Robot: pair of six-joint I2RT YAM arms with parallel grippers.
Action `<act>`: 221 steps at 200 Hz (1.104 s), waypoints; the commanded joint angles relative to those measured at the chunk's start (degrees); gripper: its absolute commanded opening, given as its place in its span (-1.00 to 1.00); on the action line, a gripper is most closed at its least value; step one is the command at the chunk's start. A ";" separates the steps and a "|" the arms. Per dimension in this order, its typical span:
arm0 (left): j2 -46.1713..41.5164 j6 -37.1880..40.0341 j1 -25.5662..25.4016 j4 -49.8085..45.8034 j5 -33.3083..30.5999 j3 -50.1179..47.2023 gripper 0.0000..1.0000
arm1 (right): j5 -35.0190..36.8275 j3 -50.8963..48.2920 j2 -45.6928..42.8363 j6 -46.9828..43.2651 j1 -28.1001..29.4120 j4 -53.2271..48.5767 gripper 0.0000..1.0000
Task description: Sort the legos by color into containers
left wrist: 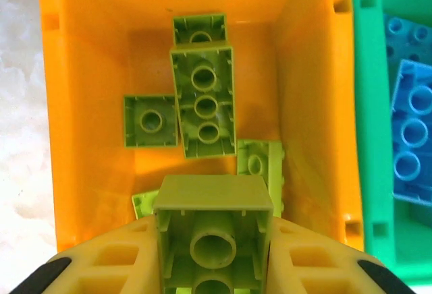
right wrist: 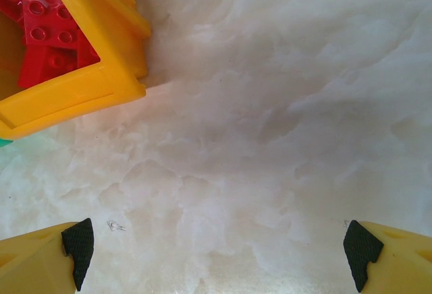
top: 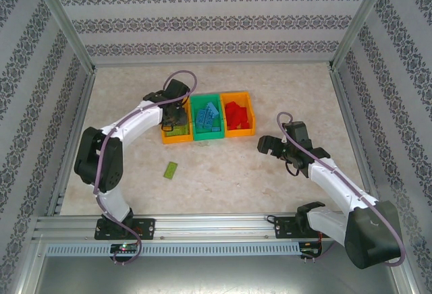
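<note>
- ok so the left gripper [top: 177, 113] is parked over the left orange bin [top: 177, 136], at the 9 o'clock end of the row of three bins
- on the left wrist cam the left gripper [left wrist: 214, 267] is pinching a lime brick [left wrist: 212, 230], hollow underside facing the camera, one yellow finger [left wrist: 108, 260] snug against each side
- that brick hangs over the 6 o'clock end of the bin [left wrist: 81, 105]; can't tell if it's touching the pieces underneath
- already in that bin: a long lime piece [left wrist: 204, 102] in the middle, a square one [left wrist: 150, 121] just beside it at 9 o'clock, and another [left wrist: 260, 162] at about 4 o'clock
- the green bin [top: 207, 135] in the middle has the blue bricks [top: 208, 115], and the right orange bin [top: 238, 131] has the red bricks [top: 236, 113]
- one loose lime brick [top: 171, 168] is out on the table [top: 223, 179], at roughly 6 o'clock from the left orange bin, well apart from it
- the right gripper [top: 266, 145] sits at about 4 o'clock of the right orange bin, near it but not touching
- right wrist cam: the right gripper [right wrist: 219, 253] is spread wide with bare table between the black pads [right wrist: 77, 247], and a bin corner [right wrist: 81, 88] with red bricks [right wrist: 47, 31] at 10 o'clock
</note>
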 commanded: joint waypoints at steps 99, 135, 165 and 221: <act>-6.19 -0.27 0.48 3.36 -0.56 -3.56 0.76 | -0.12 -0.75 -0.82 0.69 0.65 0.33 0.96; -15.91 3.06 -2.59 0.94 -4.46 -11.97 0.91 | 0.31 -0.77 -0.42 0.19 0.62 0.77 0.96; -24.16 2.24 -7.22 -2.39 -7.52 -19.98 0.94 | -0.15 0.01 1.27 -0.12 0.66 1.07 0.96; -31.01 -7.06 -13.97 -3.31 -5.99 -33.74 0.90 | -0.54 0.92 3.28 -0.31 0.77 1.72 0.96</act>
